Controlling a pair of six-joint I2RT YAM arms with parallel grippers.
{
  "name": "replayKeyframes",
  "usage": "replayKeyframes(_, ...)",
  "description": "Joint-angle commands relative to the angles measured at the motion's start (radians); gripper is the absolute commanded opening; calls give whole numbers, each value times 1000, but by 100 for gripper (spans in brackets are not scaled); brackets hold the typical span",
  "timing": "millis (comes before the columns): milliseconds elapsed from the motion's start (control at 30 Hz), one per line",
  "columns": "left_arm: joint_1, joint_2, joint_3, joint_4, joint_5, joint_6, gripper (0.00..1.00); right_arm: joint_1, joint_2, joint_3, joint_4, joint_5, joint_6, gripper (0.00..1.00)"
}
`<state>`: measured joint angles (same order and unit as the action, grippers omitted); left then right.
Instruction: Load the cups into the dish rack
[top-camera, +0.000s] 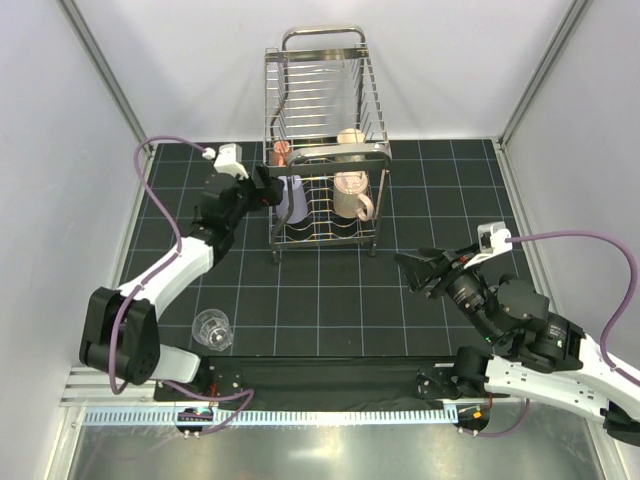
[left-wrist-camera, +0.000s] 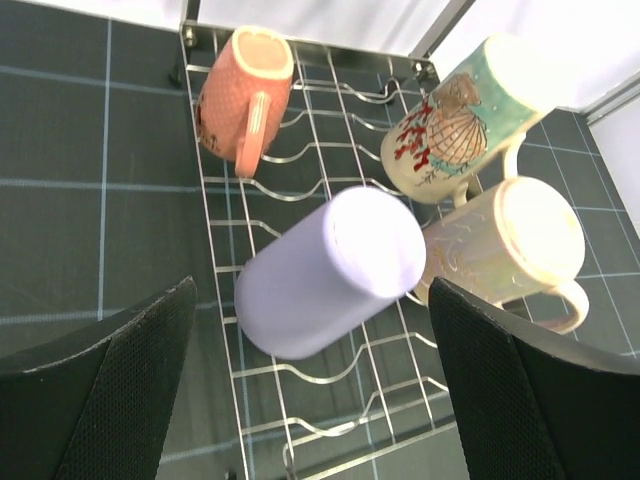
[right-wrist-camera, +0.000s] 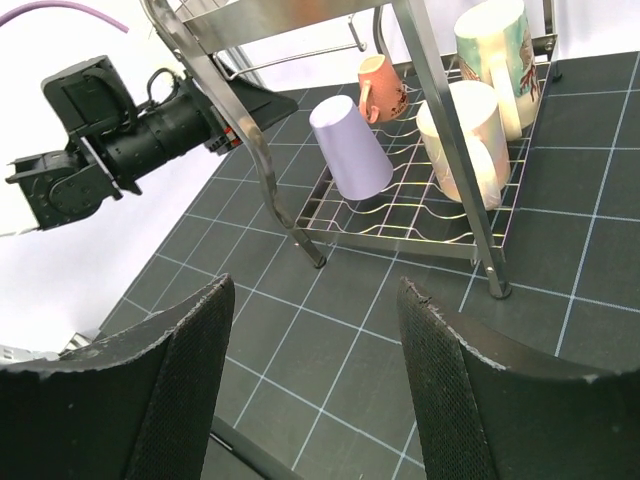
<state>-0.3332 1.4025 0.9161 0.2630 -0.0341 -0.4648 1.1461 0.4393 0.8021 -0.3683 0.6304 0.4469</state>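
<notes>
Cups update: three mugs and the lavender tumbler (left-wrist-camera: 325, 270) are in the dish rack (right-wrist-camera: 445, 130); only the clear glass (top-camera: 212, 328) isn't. It's out on the table (top-camera: 330, 310), well off to the rack's near-left, close to the left arm's base, and looks to be upright. My guess is it's light and stiff but slick and breakable, so I'd pinch it across the body partway down with a gentle squeeze, not by the thin rim. On the rack's lower tier the tumbler sits mouth-down and tilted on the wires at the left. The pink mug (left-wrist-camera: 245, 90) is behind it, with the shell-print mug (left-wrist-camera: 465, 115) and cream mug (left-wrist-camera: 510, 245) to the right, those two touching. The left claw (top-camera: 270, 188) is at the rack's left side, spread wide and gripping nothing, with the tumbler just ahead of it. The right claw (top-camera: 418, 265) hovers to the rack's near-right, also spread and empty.
</notes>
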Motion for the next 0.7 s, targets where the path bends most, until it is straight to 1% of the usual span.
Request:
replayKeyframes(0, 11, -82, -32, -19, -15, -37, 93, 6, 13, 23, 16, -3, 1, 67)
replayKeyframes(100, 14, -154, -83, -62, -55, -84, 91, 6, 13, 22, 17, -1, -4, 67)
replayKeyframes(167, 16, -198, -111, -141, -110, -127, 90, 6, 24, 23, 19, -5, -7, 67)
replayKeyframes(200, 17, -245, -115, -178, -134, -142, 90, 4, 27, 25, 17, -9, -8, 68)
replayKeyframes(233, 19, -275, -121, -259, -171, -187, 89, 6, 41, 26, 14, -12, -8, 68)
replayKeyframes(267, 22, -301, -117, -319, -193, -214, 87, 6, 45, 31, 12, -18, -10, 67)
replayKeyframes(333, 25, -378, -105, -434, -228, -276, 86, 6, 56, 34, 12, -29, -14, 67)
replayKeyframes(367, 25, -401, -83, -553, -271, -341, 84, 6, 67, 39, 14, -37, -20, 67)
replayKeyframes(433, 25, -453, -60, -683, -309, -415, 83, 6, 78, 43, 9, -43, -25, 67)
replayKeyframes(467, 25, -462, -45, -812, -331, -470, 84, 4, 90, 46, 9, -44, -31, 67)
replayKeyframes(533, 25, -464, -11, -905, -332, -501, 85, 6, 102, 51, 12, -54, -34, 68)
replayKeyframes(567, 25, -461, 0, -998, -322, -533, 85, 4, 111, 52, 14, -60, -34, 67)
replayKeyframes(633, 25, -447, 24, -1070, -310, -563, 86, 6, 124, 55, 19, -69, -37, 68)
replayKeyframes(667, 25, -439, 32, -1146, -322, -604, 86, 4, 136, 57, 20, -75, -37, 67)
